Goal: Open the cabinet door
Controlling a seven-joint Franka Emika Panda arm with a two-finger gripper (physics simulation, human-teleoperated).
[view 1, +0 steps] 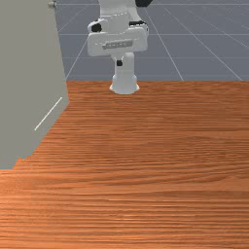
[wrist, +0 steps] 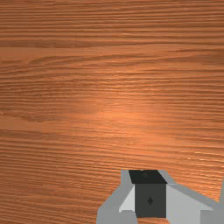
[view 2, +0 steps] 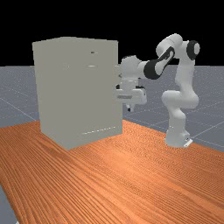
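**Upright cabinet (view 2: 78, 96), contents hidden**

Stands on the table (view 2: 131, 175), at the front view's left, and left of the arm (view 2: 186, 74) in the far view. Bears a small knob (view 1: 52, 5) high at one edge in the front view, plus a pale line (view 1: 48, 114) low on one side. Cannot pick out the door among the panels, nor see inside. In the far view, can see the gripper (view 2: 130, 108) pointing down above the table, just beyond the cabinet's right edge; cannot tell whether apart or together
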